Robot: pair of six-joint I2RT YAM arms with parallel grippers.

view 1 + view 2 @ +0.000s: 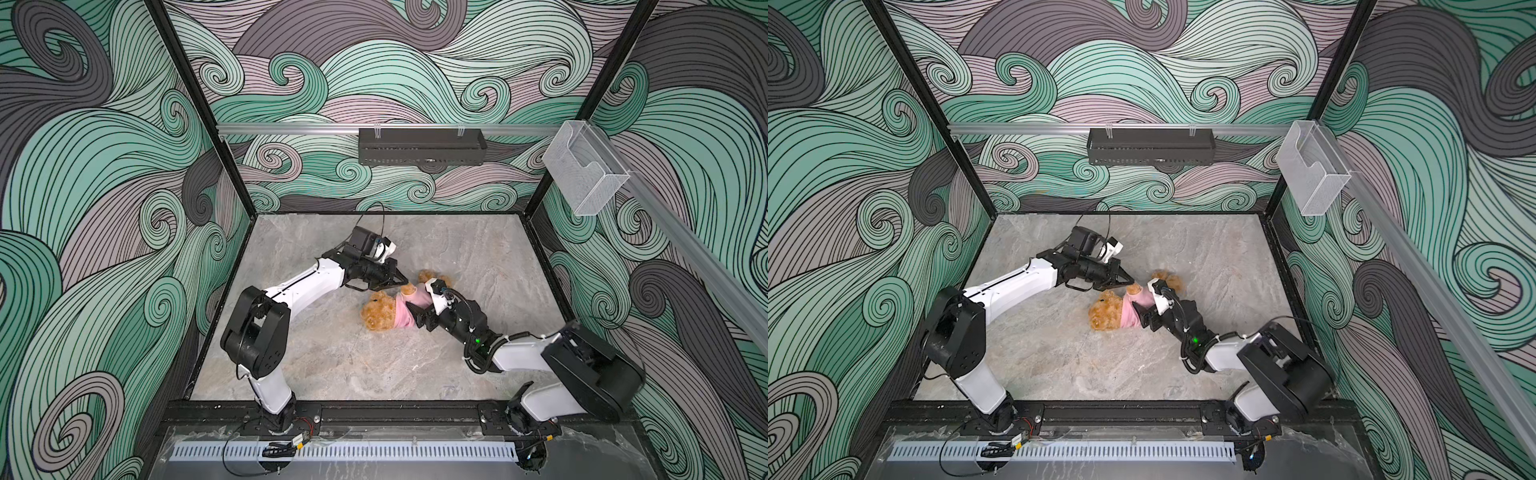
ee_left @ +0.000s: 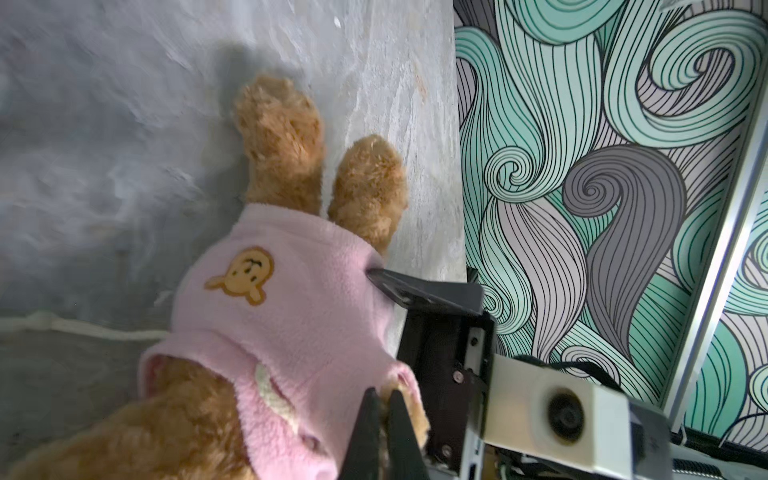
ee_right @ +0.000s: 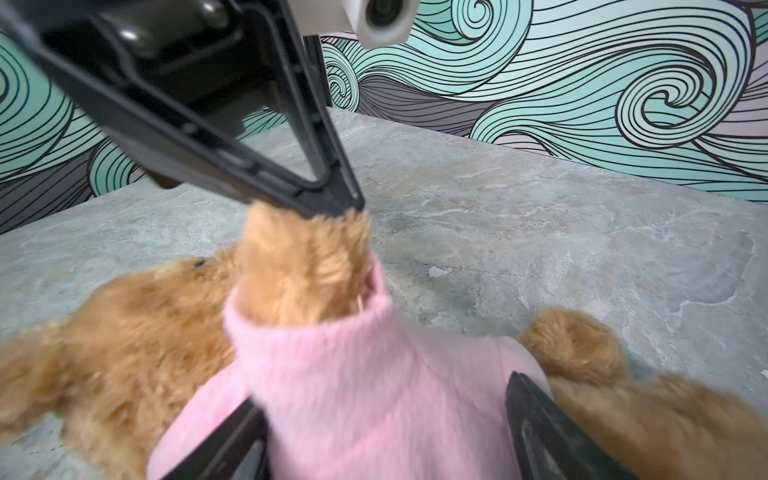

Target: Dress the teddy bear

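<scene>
Between the left tool (image 1: 405, 282) and the right tool (image 3: 384, 388), on the grey worktop (image 1: 332, 365): one teddy bear (image 1: 376, 313), lying down, torso inside a pink fleece garment (image 1: 402, 311).

Left tool: closed on the tip of the bear's paw (image 3: 303, 257), which pokes out of a sleeve cuff (image 3: 291, 328).

Right tool: jaws spread wide, one on each side of the garment's body, fleece between them; no squeeze evident.

Hazards, as judged: the pinch takes mostly fur, so a pull could slip off. With the right tool loose, a tug by the left tool would likely drag the whole bear rather than seat the sleeve, and the hem could ride up.

Views compared: the right wrist view gives cuff, paw and pinch plainly. The left wrist view barely catches them, but alone shows the orange bear-face patch (image 2: 243, 274), both bare legs (image 2: 282, 137) beyond the hem, and one right-tool finger (image 2: 415, 291) against the fleece. Both top views give the overall lie. Whether the second arm is sleeved cannot be told.
</scene>
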